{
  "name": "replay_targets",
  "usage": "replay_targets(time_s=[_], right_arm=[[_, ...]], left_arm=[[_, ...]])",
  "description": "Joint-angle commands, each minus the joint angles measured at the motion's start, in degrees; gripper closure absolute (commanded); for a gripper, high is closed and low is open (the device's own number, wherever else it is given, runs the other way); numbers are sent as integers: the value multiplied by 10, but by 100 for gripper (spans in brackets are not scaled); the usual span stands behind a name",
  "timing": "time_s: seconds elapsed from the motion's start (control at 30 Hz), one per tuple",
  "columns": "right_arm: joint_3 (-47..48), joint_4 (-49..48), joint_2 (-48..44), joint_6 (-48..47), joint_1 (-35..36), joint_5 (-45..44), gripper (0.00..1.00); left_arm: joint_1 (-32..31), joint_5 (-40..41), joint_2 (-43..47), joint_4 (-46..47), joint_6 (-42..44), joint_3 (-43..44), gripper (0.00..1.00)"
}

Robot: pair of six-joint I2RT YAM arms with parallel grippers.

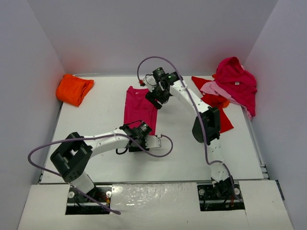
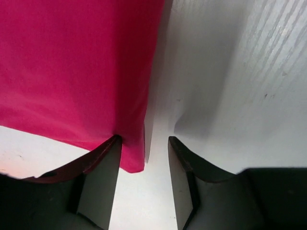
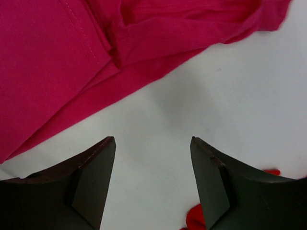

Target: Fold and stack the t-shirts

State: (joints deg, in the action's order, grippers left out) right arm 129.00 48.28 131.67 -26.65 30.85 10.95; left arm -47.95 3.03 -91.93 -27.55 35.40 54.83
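Note:
A magenta t-shirt [image 1: 140, 108] lies in a long narrow fold in the middle of the table [image 1: 182, 158]. My left gripper [image 1: 143, 132] sits at its near end. In the left wrist view the left gripper [image 2: 144, 140] is open; a corner of the magenta shirt [image 2: 76, 72] reaches in beside the left finger, unclamped. My right gripper [image 1: 155, 98] is at the shirt's far right edge. The right gripper [image 3: 153, 140] stands open over bare table, with the magenta shirt [image 3: 53, 72] just ahead of its fingertips.
A folded orange t-shirt [image 1: 74, 89] rests at the back left. At the back right is a heap: a crimson t-shirt [image 1: 236, 80] on a light pink one [image 1: 214, 88] and a bright red one [image 1: 221, 115]. Walls close in the table on three sides.

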Motion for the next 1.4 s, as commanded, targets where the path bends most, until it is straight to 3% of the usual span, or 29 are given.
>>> replay_targets(time_s=[0.0,0.17,0.2,0.3,0.6,0.7,0.93,1.13,1.37], right_arm=[[29,31,-3,11,-1,8,36],[-3,29,-17,6,0,-5,35],[-9,28,-22,5,1,-8,35],[-23,26,-43,6,3,-24,33],[-111,4,-130,-3,4,-72,32],[-150,-6,-165,-4,4,-86,31],[-190,-13,-223,-3,4,-88,31],[-193,-16,-252,1,4,-88,30],[-214,-21,-287,0,4,-89,30]], left_arm=[[-9,18,-1,40,1,10,58],[-16,27,-26,64,2,7,58],[-16,28,-34,68,3,8,63],[-16,15,-66,61,14,16,100],[-29,-79,-57,-53,42,38,100],[-64,-141,-19,-223,49,75,100],[-133,-210,69,-407,19,159,100],[-105,-149,84,-416,28,208,100],[-36,-46,72,-344,75,261,100]])
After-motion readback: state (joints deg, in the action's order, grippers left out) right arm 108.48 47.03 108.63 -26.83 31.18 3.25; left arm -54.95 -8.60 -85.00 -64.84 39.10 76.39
